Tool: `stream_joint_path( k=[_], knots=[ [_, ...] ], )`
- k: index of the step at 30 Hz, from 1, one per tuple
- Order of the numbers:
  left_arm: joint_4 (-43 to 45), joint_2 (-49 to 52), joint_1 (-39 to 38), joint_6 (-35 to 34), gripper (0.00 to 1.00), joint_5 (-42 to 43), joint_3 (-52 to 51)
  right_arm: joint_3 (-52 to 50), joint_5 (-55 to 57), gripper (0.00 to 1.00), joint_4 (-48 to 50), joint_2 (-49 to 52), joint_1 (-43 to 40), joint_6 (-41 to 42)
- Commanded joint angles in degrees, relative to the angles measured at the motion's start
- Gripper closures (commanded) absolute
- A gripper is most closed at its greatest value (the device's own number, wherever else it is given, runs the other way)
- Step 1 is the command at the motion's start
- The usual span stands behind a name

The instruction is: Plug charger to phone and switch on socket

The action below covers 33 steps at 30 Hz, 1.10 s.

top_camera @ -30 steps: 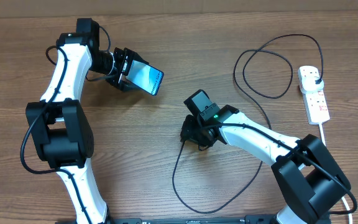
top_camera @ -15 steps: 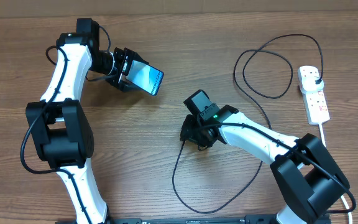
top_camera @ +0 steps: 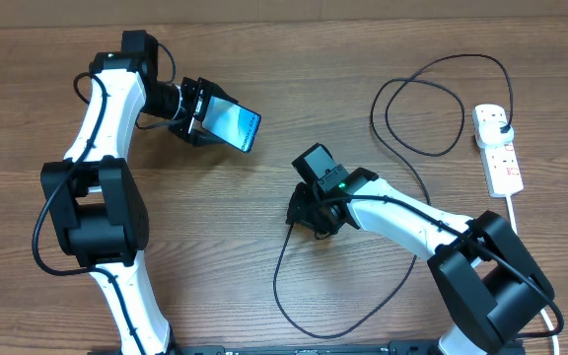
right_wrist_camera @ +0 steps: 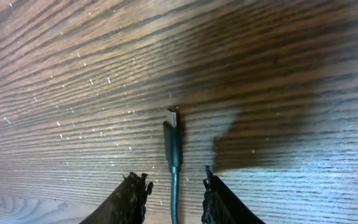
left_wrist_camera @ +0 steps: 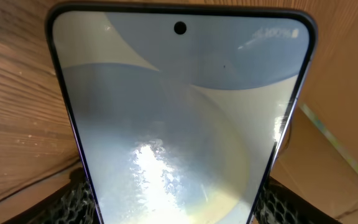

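Wood table (top_camera: 215, 247), no movement over last second. Left gripper (top_camera: 205, 113) clamped on phone (top_camera: 237, 121). Charger (right_wrist_camera: 173, 127) tip centred between right gripper (right_wrist_camera: 174, 182) jaws, grip unclear. Plugging not begun; socket (top_camera: 501, 158) untouched.

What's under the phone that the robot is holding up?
Wooden table shows around the phone, with fingers of the left gripper at its lower corners. Whatever lies straight beneath is covered.

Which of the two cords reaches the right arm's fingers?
The thin black charger cable; its tip is between those fingers. The thick white cord only leaves the socket.
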Motion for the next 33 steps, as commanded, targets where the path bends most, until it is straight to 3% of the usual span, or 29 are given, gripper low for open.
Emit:
stream_joint_path(
  k=[1,11,17,26,33],
  knots=[
    [-0.2,-0.3,-0.2,-0.3,0.54,6.8,1.8,0.8,-0.9,0.67,0.3,-0.6,-2.9,-0.2],
    [-0.5,-0.3,-0.5,-0.8,0.56,10.6,1.8,4.2,-9.9,0.65,1.9,-9.7,-12.5,-9.3],
    [-3.2,-0.3,-0.7,-5.5,0.59,11.4,1.8,4.3,-12.4,0.65,1.6,-16.3,-16.9,-9.9],
    [-4.5,-0.3,-1.0,-5.9,0.62,19.9,1.8,4.3,-18.1,0.64,1.8,-21.0,-21.2,-12.1],
    [-4.4,-0.3,-1.1,-5.9,0.62,20.3,1.8,4.3,-18.1,0.63,1.9,-21.2,-21.0,-12.4]
  ],
)
